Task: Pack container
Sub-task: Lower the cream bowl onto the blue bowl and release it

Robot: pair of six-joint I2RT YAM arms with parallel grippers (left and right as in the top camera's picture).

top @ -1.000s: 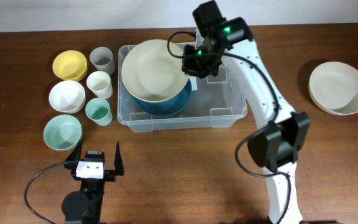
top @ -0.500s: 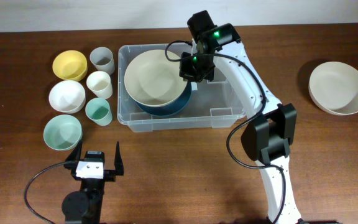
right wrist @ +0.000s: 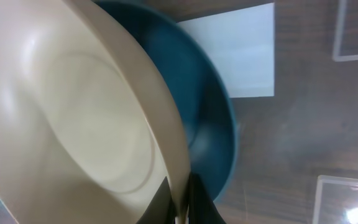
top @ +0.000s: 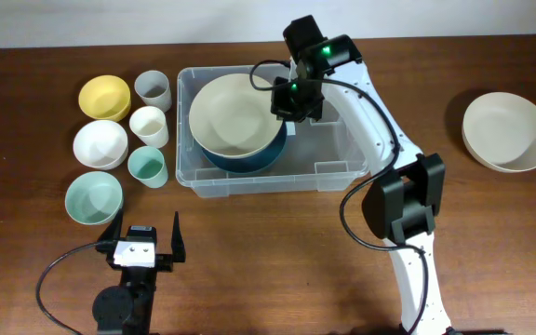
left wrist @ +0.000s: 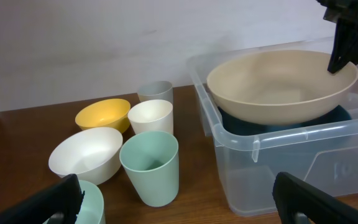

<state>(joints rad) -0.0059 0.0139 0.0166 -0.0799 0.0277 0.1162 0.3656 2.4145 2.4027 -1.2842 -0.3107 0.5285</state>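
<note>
The right gripper (top: 287,100) pinches the tan bowl (top: 235,116) by its rim to nest it in the blue bowl (top: 249,160) inside the container (top: 333,172), while the left gripper (top: 144,233) sits wide open.

The left half of the container (top: 342,173) is occupied. A beige bowl (top: 231,116) is held tilted just over a blue bowl (top: 254,160), and their rims lie near three of the walls. The right gripper (top: 287,100) pinches the beige bowl's right rim. The right arm (top: 380,130) crosses above the container's right wall.

The floor between bowls and arm is open from above.

Left of the container, six vessels stand close together with narrow gaps:
- yellow bowl (top: 104,97)
- grey cup (top: 153,88)
- white cup (top: 149,126)
- white bowl (top: 100,144)
- green cup (top: 146,166), near the container wall
- green bowl (top: 93,197)

The table strip before the container is free down to the left gripper (top: 144,244), whose fingers are spread.
</note>
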